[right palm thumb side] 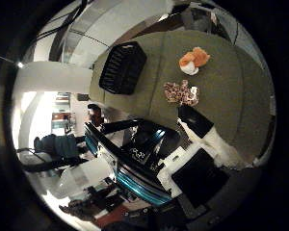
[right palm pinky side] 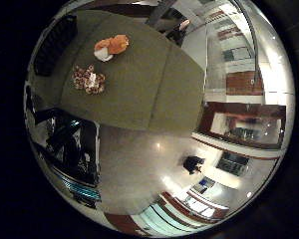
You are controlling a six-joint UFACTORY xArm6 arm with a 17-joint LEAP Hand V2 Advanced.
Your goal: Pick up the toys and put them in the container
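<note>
A: Hovering high over the table (right palm thumb side: 241, 110), the hand (right palm thumb side: 202, 139) is holding nothing; fingers are stretching out straight toward the toys, spread apart, touching neither. Judging it's lining up for the first pick.

B: Which toy is sitting nearest?

A: The spotted plush (right palm thumb side: 181, 92), brown-and-cream blotches, flat and floppy, lying just past the fingertips on the olive cloth, toward the table's middle. Probably going first since it's closest.

B: And the other?

A: The orange plush (right palm thumb side: 193, 60), orange with a white patch, rounder, sitting a bit farther on, apart from the spotted one, nearer the far edge.

B: Container?

A: Black basket (right palm thumb side: 123, 67), slatted walls, sitting at a table corner, well apart from both toys. Looking empty as far as I'm seeing. Nothing's been dropped in yet, so task's just starting.
</note>
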